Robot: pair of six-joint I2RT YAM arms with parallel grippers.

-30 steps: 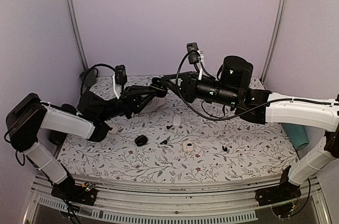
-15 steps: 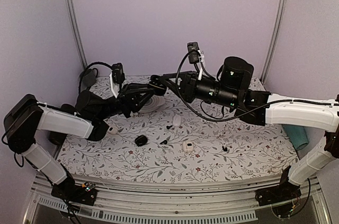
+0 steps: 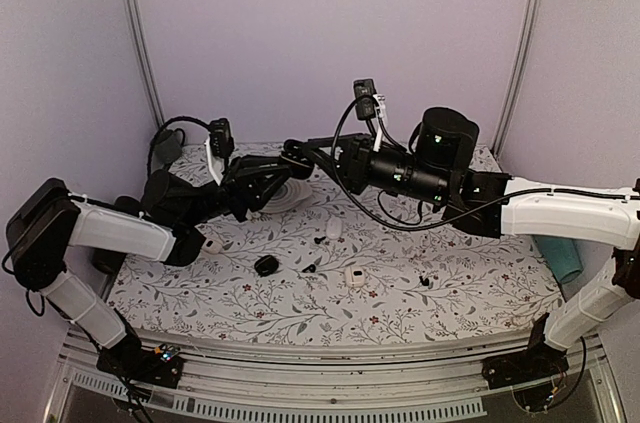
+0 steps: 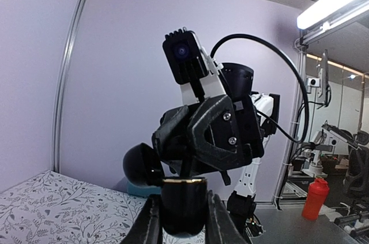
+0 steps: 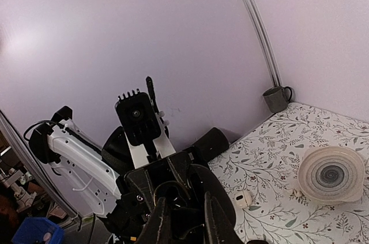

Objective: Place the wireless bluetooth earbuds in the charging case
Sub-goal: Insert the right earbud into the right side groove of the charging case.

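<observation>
Two grippers are meeting in mid-air at the upper centre of the top view, well above the table (image 3: 450,308). You are clamping the left gripper (image 4: 183,216) tight on the charging case (image 4: 183,195), a dark body with a gold rim. Its rounded lid (image 4: 141,164) is hanging open toward the left of the left wrist frame. Holding it raised and mouth-up like this is, I judge, presenting the sockets to the other arm and giving that arm's camera a clear line onto the case.

You are pointing the right gripper (image 5: 185,216) straight at the case, nose to nose, with its fingers all but closed. I cannot tell whether a bud is sitting between those tips, because in both wrist views that spot is showing black on black.

Tiny black pieces that look like the wireless bluetooth earbuds (image 3: 310,267) are lying on the patterned cloth at the lower centre of the top view. They are near a small white case (image 3: 354,276) and well apart from the raised one. If nothing is pinched now, you are facing a trip down for one of them.
</observation>
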